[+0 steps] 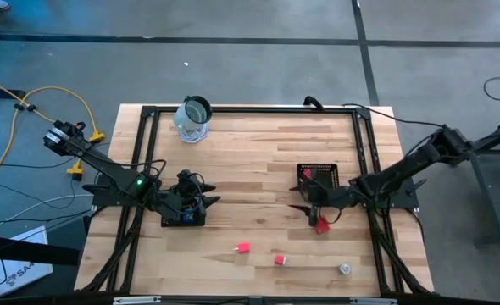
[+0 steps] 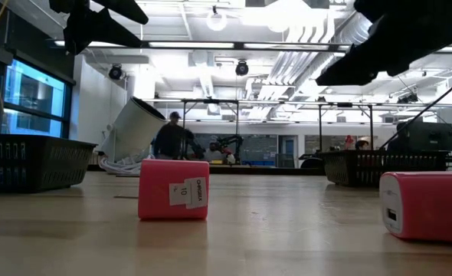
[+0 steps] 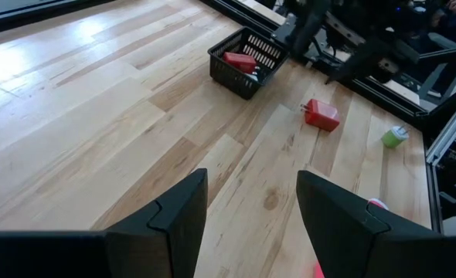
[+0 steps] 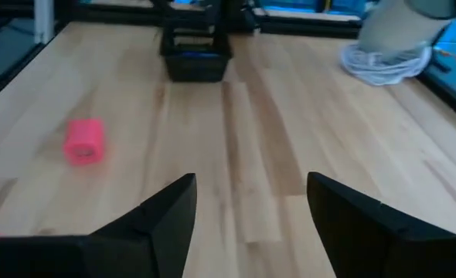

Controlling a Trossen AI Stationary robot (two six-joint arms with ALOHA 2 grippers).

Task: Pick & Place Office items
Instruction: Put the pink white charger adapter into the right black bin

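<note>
Two dark arms reach over a wooden bench inside a black frame. The left tool hangs above a black mesh tray on the left side of the bench; in the left wrist view its fingers stand spread with bare wood between them, holding nothing. The right tool sits on the right side, just in front of a second black mesh tray. Its fingers are also spread apart with nothing between them.

Item positions:
- One red block lies on the wood just beside the right tool, outside the tray. The left wrist view shows it as a red piece near the tray.
- Another red piece lies inside the right-hand tray.
- One pink block rests near the front edge, roughly at the middle of the bench. The low view shows a white label on its face.
- A second red-and-pink block lies near it, toward the right.
- One whitish round piece sits near the front right corner, well apart from both tools.

A white container with a dark rim stands near the far edge on the left half of the bench, with a coiled white cable at its base.
</note>
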